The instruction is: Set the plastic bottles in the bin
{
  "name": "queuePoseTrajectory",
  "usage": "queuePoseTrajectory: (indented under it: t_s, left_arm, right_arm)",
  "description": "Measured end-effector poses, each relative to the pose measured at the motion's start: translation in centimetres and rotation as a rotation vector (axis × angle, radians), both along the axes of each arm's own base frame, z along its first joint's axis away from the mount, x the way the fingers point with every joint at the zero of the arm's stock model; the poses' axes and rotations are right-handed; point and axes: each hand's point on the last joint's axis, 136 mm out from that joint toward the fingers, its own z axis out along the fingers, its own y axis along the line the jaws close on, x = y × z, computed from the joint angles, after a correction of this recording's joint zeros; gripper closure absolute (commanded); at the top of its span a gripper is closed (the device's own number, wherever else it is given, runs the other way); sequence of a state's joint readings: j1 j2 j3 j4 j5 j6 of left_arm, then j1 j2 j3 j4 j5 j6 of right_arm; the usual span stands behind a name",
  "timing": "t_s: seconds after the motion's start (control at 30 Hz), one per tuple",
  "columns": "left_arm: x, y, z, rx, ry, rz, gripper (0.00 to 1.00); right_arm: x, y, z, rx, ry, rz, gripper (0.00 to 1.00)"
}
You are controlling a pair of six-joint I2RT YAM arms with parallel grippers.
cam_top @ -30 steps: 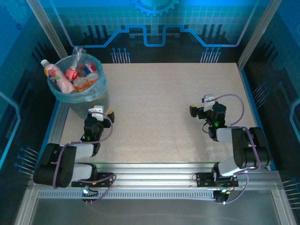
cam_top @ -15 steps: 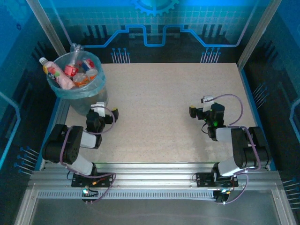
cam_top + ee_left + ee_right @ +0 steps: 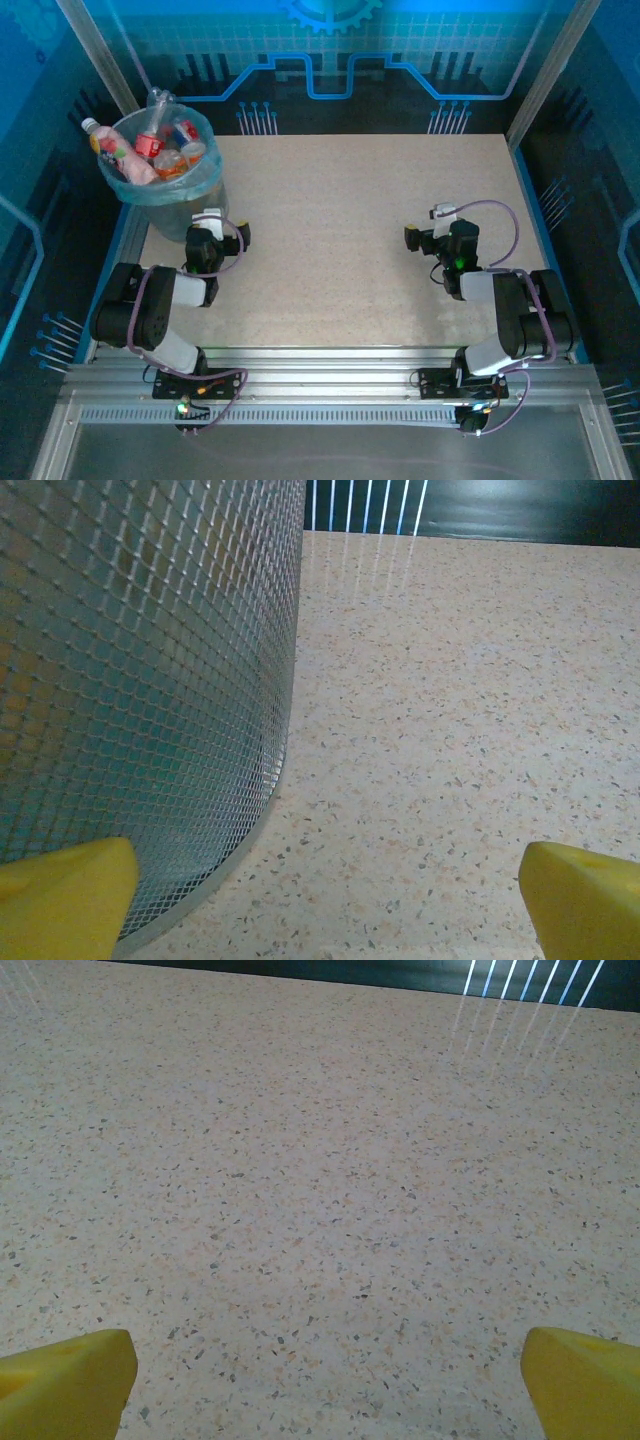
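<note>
The plastic bottles [image 3: 150, 150] are sitting heaped in the bin [image 3: 170, 212], upper left. The left claw [image 3: 216, 224], just beside its wall, and the right claw [image 3: 424, 236] are both gaping empty. A nudge risks spilling the overhanging bottle [image 3: 93, 128].

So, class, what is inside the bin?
Plastic bottles, piled to the rim of the bin, within a pale blue-green bag. Anything beneath the top layer is covered.

The black-and-grey jointed left arm [image 3: 135, 318] and right arm [image 3: 520, 322] are draped with lilac cables [image 3: 497, 204]; the left gripper [image 3: 325, 900] and right gripper [image 3: 325, 1380] are tipped with yellow fingertips [image 3: 65, 895].
</note>
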State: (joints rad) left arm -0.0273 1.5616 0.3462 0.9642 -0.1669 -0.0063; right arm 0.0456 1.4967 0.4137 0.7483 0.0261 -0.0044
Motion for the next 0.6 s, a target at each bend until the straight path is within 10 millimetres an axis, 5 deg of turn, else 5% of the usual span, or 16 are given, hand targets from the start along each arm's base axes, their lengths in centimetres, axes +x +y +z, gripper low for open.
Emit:
queuePoseTrajectory:
  t_s: [0.6]
  left_arm:
    - [-0.10, 0.15, -0.27, 0.003, 0.012, 0.008, 0.01]
  right_arm:
    - [0.00, 0.00, -0.01, 0.000, 0.000, 0.000, 0.00]
